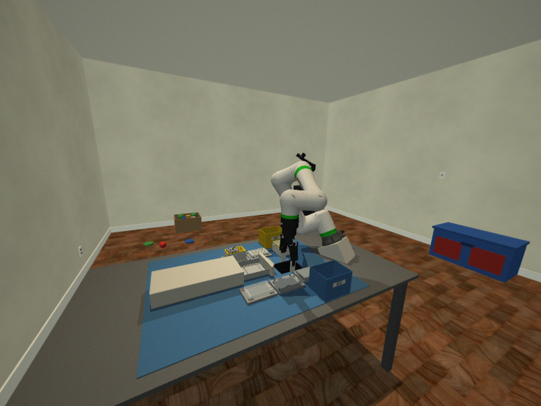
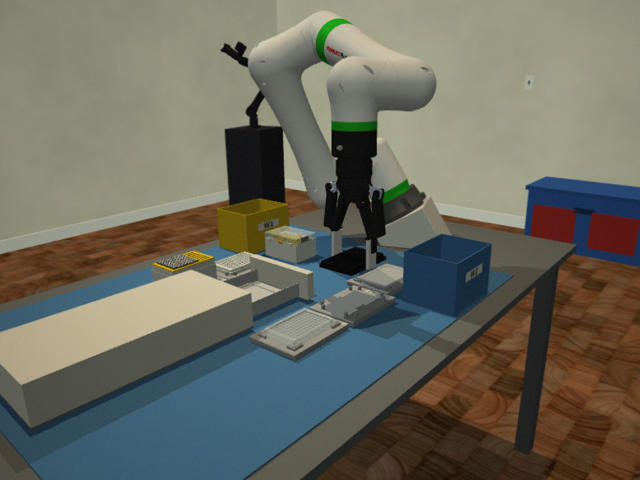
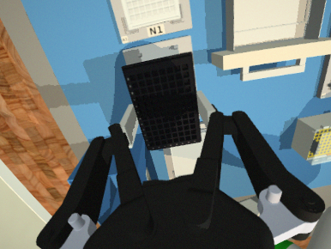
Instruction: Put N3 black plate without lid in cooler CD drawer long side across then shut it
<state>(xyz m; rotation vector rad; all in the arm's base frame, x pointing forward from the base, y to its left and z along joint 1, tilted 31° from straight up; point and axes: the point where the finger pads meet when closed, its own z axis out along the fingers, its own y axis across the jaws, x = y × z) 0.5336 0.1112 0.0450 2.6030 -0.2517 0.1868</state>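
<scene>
The black plate (image 2: 352, 260) hangs level between the fingers of my gripper (image 2: 352, 251), above the empty middle work nest. In the wrist view the plate (image 3: 165, 100) shows its grid of wells, long side pointing away from me, with my gripper (image 3: 165, 106) shut on its two long edges. The cooler CD (image 2: 119, 330) is a long beige box. Its drawer (image 2: 268, 289) (image 3: 272, 70) stands open, and its front with the bar handle lies to the right of the plate in the wrist view. I see no lamp.
Three grey nests lie in a row: one with a clear plate (image 2: 299, 330), an empty one (image 2: 354, 304) and one with a grey plate (image 2: 377, 279). A blue bin (image 2: 447, 270) stands right of the plate. A tip box (image 2: 290, 242) and a yellow bin (image 2: 253, 223) stand behind the drawer.
</scene>
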